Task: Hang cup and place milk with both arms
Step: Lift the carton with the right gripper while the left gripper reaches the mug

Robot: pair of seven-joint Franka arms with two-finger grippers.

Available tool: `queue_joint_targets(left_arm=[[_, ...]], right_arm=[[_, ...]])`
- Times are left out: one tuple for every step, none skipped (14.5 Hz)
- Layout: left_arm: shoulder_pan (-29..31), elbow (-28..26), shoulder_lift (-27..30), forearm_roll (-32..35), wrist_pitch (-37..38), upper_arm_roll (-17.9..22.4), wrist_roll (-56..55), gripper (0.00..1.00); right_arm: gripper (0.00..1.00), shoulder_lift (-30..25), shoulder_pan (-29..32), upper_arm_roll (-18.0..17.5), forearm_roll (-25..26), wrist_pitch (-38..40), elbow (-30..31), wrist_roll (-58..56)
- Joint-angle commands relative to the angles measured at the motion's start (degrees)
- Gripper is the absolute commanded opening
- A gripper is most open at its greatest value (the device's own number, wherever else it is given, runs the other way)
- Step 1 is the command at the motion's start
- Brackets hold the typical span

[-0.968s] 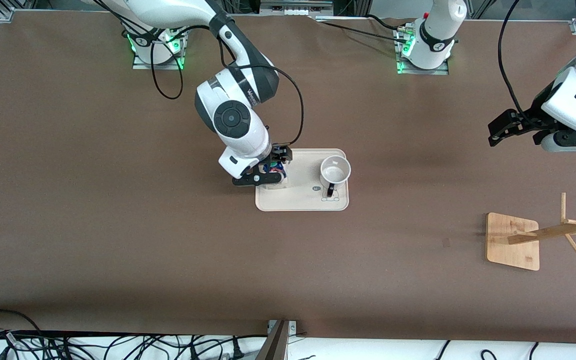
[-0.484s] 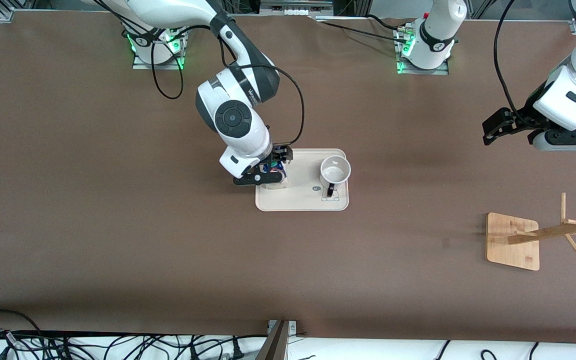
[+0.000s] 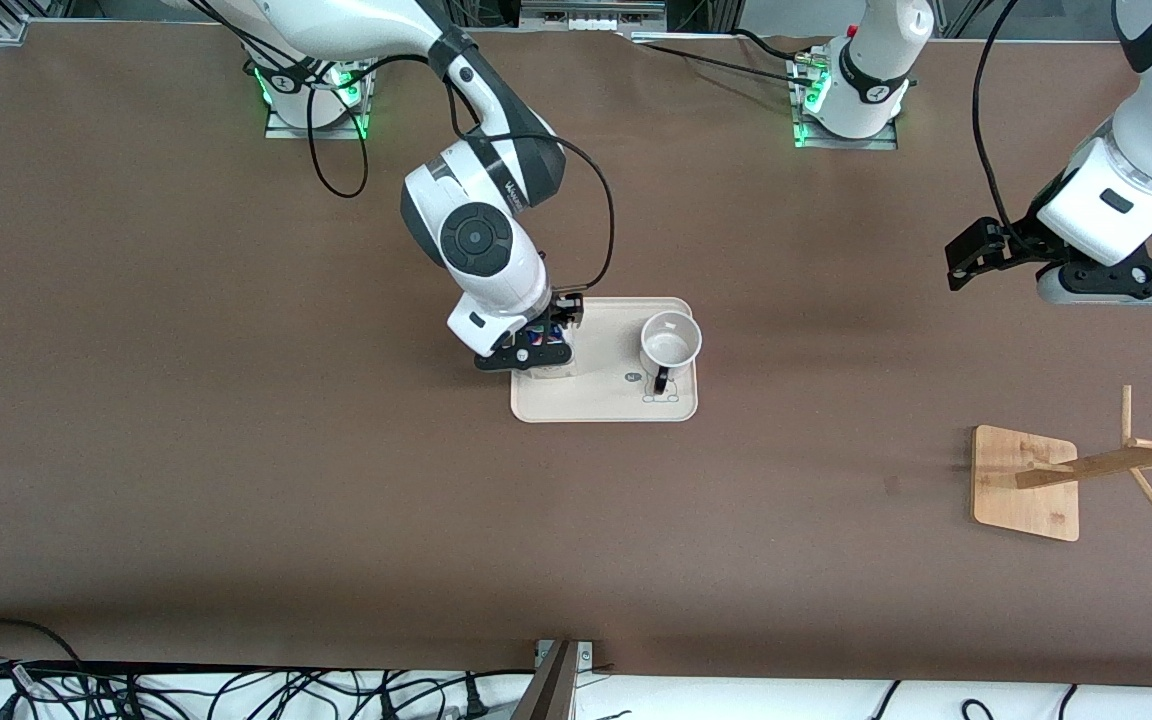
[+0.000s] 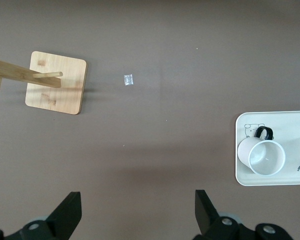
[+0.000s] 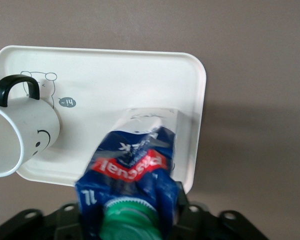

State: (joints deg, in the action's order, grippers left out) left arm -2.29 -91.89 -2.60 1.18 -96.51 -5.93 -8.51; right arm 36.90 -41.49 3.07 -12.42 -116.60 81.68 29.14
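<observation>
A cream tray (image 3: 604, 400) with rounded corners lies on the brown surface (image 3: 236, 480), and everything else is placed here by that tray. The cup (image 3: 670, 343) stands upright on the tray toward the left arm's end, its mouth open upward and its thin black handle pointing toward the front camera. The right wrist view shows a smiley face on the cup's side; the front view does not show it.

The milk (image 5: 132, 165) stands on the tray toward the right arm's end. In the front view the right arm's wrist covers nearly all of the carton, leaving only a strip of blue and red print and a bit of white side. In the right wrist view the carton fills the foreground with its green cap (image 5: 127, 220) cut off at the picture's edge, and its print is blurred.

The right gripper (image 3: 534, 352) is down over that end of the tray, clamped on the milk, though its fingertips are hidden by the carton and the wrist.

The left gripper (image 3: 976, 257) hangs above the bare surface, well apart from the tray toward the left arm's end, with its fingers (image 4: 67, 212) spread wide and nothing between them. Only the fingers' outer parts show in the left wrist view.

A wooden cup rack (image 3: 1026, 482) stands well apart from the tray toward the left arm's end, nearer the front camera than the tray. Its post reaches the edge of the front view.
</observation>
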Motion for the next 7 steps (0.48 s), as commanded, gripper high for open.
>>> queue_joint_targets(left_arm=[[-1.13, -2.14, 2.67, -1.18, -0.69, 0.13, 0.51, 1.0], [-1.22, -2.5, 2.95, -1.18, -0.78, 0.13, 0.6, 1.0], [-1.31, -2.76, 2.86, -1.09, -0.95, 0.13, 0.6, 1.0], [-1.31, -2.94, 2.69, -1.18, -1.39, 0.13, 0.6, 1.0], [-1.23, -2.94, 2.6, -1.18, -1.4, 0.13, 0.78, 1.0], [-1.14, -2.94, 2.51, -1.18, -1.4, 0.13, 1.56, 1.0], [-1.14, -3.03, 1.9, -1.18, -1.31, 0.13, 2.26, 1.0]], right_arm=[[0.53, 0.54, -1.14, 0.53, 0.55, -1.35, 0.5, -0.31], [0.52, 0.46, -1.14, 0.53, 0.55, -1.27, 0.41, -0.22], [0.51, 0.37, -1.14, 0.53, 0.46, -1.01, 0.41, -0.22], [0.51, 0.19, -1.14, 0.53, 0.38, -0.92, 0.41, -0.13], [0.5, 0.02, -1.14, 0.53, 0.29, -0.83, 0.41, 0.39], [0.5, -0.25, -1.14, 0.53, 0.2, -0.83, 0.33, 0.83], [0.49, -0.6, -1.23, 0.62, 0.2, -0.74, 0.15, 1.44]])
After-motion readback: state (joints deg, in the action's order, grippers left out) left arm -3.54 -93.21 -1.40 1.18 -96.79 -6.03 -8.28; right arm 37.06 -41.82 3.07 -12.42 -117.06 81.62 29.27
